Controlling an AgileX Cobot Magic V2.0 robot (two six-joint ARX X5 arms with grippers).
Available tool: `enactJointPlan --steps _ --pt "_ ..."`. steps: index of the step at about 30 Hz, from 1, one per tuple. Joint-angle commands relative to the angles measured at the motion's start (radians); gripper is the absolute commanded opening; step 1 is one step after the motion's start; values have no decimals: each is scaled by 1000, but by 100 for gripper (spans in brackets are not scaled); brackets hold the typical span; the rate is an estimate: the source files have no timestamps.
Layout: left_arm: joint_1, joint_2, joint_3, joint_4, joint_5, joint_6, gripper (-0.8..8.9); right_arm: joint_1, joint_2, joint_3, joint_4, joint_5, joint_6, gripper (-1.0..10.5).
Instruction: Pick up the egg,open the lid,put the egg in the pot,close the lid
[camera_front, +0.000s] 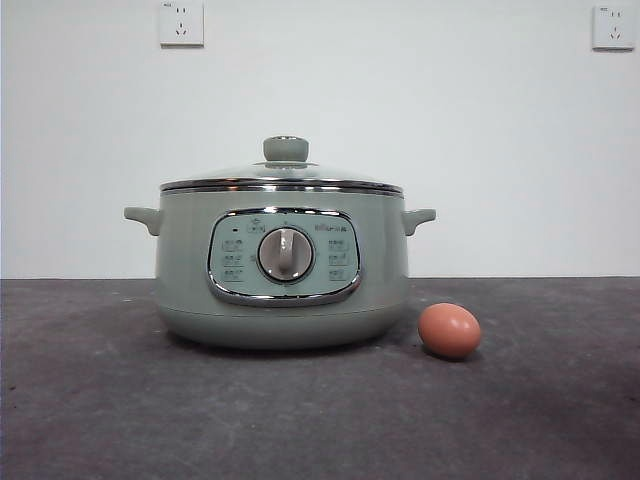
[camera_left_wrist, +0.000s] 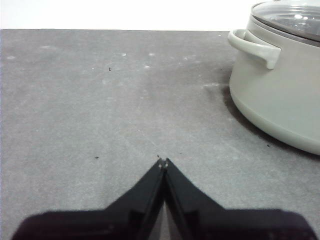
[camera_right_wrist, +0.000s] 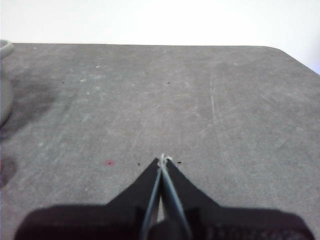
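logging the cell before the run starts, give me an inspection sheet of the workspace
surface: dark grey table, scuffed, with small specks
pot: pot upright at centre, dial facing the front camera
lid: lid seated on the pot, closed
egg: egg on the table beside the pot, untouched
clutter: nothing seen
grippers: left gripper shut, empty, over the table near the pot; right gripper shut, empty, over bare table
cables: nothing seen
surroundings: white wall, two wall sockets

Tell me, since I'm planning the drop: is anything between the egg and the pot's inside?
Yes. The lid sits shut on the pot, covering its opening. The egg lies on the table beside the pot's base. Neither hand shows near them.
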Motion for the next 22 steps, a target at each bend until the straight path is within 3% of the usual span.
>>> enactJointPlan --steps 1,8,12,22 --pt "3 1 -10 6 2 -6 -3 0 -2 -9 6 -1 80 1" --pt "3 1 -5 6 9 -49 -5 0 -2 -6 8 -11 161 -9" --pt "3 1 34 -18 13 -67 -7 0 -2 24 6 -14 243 -9" --pt "3 83 228 -87 68 -129 -7 0 51 206 -34 -71 275 -11"
